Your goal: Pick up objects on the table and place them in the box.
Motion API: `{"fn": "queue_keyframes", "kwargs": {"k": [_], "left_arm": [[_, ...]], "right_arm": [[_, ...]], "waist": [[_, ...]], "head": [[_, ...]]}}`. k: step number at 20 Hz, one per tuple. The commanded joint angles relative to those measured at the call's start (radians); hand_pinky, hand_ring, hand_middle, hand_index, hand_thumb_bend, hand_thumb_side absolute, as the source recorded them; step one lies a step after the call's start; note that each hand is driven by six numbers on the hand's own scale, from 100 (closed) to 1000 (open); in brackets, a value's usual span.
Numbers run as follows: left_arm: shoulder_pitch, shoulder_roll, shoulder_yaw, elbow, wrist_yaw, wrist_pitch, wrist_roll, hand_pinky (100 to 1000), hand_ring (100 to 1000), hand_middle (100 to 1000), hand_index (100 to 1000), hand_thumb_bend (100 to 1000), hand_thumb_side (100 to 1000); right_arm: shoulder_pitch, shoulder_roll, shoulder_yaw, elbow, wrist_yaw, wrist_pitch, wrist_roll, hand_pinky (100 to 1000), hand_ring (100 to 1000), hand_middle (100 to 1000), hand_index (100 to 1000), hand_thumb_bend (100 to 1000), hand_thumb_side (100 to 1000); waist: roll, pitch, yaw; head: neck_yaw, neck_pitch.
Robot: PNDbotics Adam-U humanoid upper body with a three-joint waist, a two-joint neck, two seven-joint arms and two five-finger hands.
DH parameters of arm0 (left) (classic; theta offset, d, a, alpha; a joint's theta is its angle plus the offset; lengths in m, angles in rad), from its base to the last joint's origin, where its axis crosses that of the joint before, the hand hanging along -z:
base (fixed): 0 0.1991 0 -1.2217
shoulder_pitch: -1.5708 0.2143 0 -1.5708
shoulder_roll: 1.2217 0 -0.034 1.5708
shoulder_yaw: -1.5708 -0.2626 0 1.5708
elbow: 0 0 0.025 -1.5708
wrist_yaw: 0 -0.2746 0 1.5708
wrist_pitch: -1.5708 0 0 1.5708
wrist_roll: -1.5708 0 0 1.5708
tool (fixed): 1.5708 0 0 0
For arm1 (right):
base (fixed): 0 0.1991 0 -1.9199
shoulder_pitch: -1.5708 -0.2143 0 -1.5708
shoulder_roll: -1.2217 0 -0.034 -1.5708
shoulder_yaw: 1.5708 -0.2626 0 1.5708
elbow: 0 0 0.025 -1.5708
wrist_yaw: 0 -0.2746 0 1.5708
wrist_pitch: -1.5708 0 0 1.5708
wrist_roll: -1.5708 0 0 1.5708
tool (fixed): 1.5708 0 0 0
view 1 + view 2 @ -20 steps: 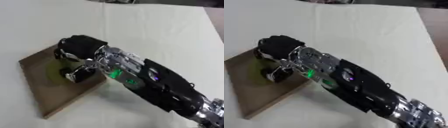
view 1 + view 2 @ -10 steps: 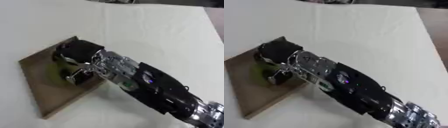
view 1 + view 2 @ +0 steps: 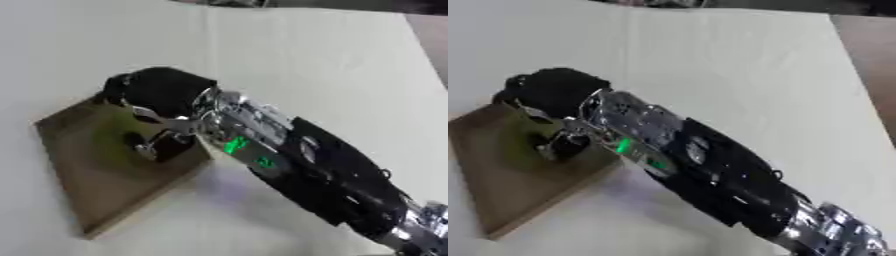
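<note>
We saw our right hand (image 3: 157, 100) over the flat brown box (image 3: 92, 185) on the white table (image 3: 289, 55), with curled fingers (image 3: 156, 148). Something greenish (image 3: 112, 142) lay beneath; we could not tell whether the hand held it.

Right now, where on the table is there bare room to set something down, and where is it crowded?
The white table is bare across its far side and to the right of the arm. The brown box at the left has free room in its near half. Its far corner is crowded: the right hand hangs over it, above something greenish.
</note>
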Motion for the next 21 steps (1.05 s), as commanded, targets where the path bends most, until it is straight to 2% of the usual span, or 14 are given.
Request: {"fn": "queue_keyframes", "kwargs": {"k": [1,5,11,13,14,15,19,21], "left_arm": [[0.001,0.021,0.005,-0.017,-0.002,-0.002,0.0,575,522,516,728,100,589],[0.002,0.021,0.005,-0.017,-0.003,-0.002,0.001,575,522,516,727,100,589],[0.004,0.023,0.009,-0.017,-0.006,-0.004,0.009,576,523,516,727,100,589],[0.005,0.023,0.012,-0.017,-0.009,-0.005,0.014,576,523,516,727,100,589],[0.006,0.022,0.014,-0.017,-0.01,-0.005,0.017,576,523,517,727,100,589],[0.006,0.022,0.015,-0.017,-0.012,-0.006,0.019,576,523,517,727,100,589],[0.001,0.018,0.018,-0.017,-0.016,-0.008,0.029,577,524,517,727,100,589],[-0.002,0.015,0.018,-0.017,-0.017,-0.008,0.032,577,524,517,727,100,589]], "right_arm": [[-0.008,-0.035,-0.069,-0.112,-0.009,0.025,-0.023,818,810,849,946,100,100],[0.01,-0.066,-0.149,-0.208,-0.037,0.059,-0.066,807,787,832,931,100,100],[0.049,-0.15,-0.304,-0.281,-0.139,0.161,-0.23,786,753,805,905,100,100],[0.066,-0.191,-0.368,-0.283,-0.191,0.177,-0.325,794,743,797,876,100,196],[0.075,-0.207,-0.398,-0.284,-0.222,0.175,-0.38,806,741,785,866,100,312],[0.083,-0.219,-0.423,-0.284,-0.255,0.167,-0.431,816,744,782,856,100,387],[0.116,-0.237,-0.531,-0.284,-0.39,0.081,-0.666,817,745,772,838,100,490],[0.13,-0.232,-0.569,-0.284,-0.43,0.029,-0.756,813,742,768,838,100,531]], "waist": [[0.011,-0.023,-0.001],[0.014,-0.024,-0.006],[0.018,-0.023,-0.013],[0.02,-0.022,-0.016],[0.021,-0.02,-0.018],[0.022,-0.019,-0.019],[0.031,-0.013,-0.026],[0.036,-0.01,-0.028]], "head": [[0.006,-0.003],[0.012,-0.007],[0.025,-0.011],[0.034,-0.013],[0.038,-0.014],[0.041,-0.016],[0.059,-0.024],[0.065,-0.024]]}}
